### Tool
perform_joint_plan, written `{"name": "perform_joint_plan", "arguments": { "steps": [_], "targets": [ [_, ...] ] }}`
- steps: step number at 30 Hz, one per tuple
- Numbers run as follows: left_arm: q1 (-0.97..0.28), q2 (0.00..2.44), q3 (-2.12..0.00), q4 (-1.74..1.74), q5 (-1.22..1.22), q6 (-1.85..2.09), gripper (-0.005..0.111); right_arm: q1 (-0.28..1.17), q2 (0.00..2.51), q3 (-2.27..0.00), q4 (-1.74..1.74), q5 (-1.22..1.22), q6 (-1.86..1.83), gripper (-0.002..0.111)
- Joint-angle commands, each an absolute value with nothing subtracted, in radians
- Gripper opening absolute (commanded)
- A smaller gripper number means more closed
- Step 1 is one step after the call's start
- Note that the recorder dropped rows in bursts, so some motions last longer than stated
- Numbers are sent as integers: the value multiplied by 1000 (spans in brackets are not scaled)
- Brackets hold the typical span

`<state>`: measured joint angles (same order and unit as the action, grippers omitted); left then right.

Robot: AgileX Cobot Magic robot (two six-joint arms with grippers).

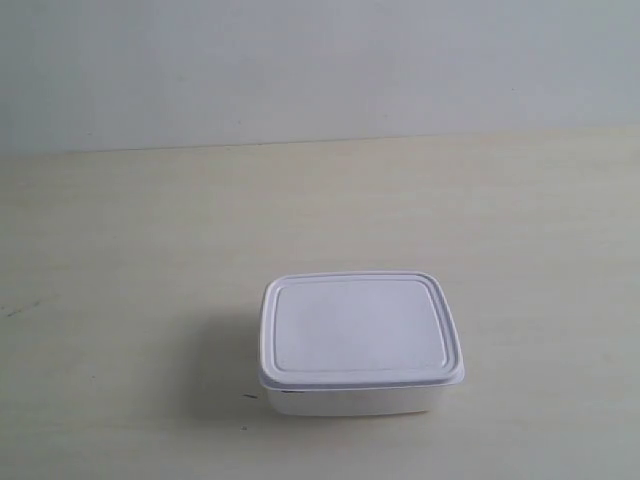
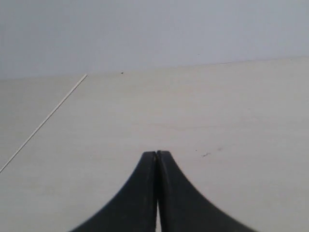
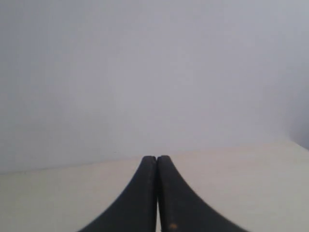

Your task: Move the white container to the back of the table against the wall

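The white container (image 1: 360, 342) with its rimmed lid on stands on the pale table (image 1: 120, 260), near the front in the exterior view and well short of the grey-white wall (image 1: 320, 60). No arm shows in that view. My left gripper (image 2: 157, 153) is shut with nothing in it, over bare table (image 2: 217, 111), facing the wall (image 2: 154, 29). My right gripper (image 3: 157, 157) is shut and empty as well, pointing at the wall (image 3: 154, 72) above the table (image 3: 251, 174). The container is out of sight in both wrist views.
A thin straight seam line (image 2: 46, 121) runs across the table in the left wrist view. A few small dark specks (image 2: 206, 154) dot the surface. The table's far edge meets the wall (image 1: 320, 142).
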<state>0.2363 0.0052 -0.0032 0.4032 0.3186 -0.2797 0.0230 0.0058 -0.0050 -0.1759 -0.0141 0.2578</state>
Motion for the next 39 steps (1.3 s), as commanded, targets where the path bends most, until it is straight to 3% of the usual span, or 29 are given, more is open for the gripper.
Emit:
{"name": "perform_joint_plan", "arguments": {
  "steps": [1,6,13,20,25,39],
  "targets": [
    [237,0,0,413,303,-265,0,18,0,0,-174,-79,262,0],
    [237,0,0,380,168,-271,0,18,0,0,-174,-78,285,0],
    [237,0,0,168,-155,-514,0,18,0,0,-146,-155,625,0],
    [236,13,0,170,-267,-532,0,18,0,0,-131,-263,658,0],
    [236,19,0,170,-394,-748,0,18,0,0,-131,-311,717,0],
    [232,37,0,172,-450,-950,0,18,0,0,-130,-319,769,0]
  ]
}}
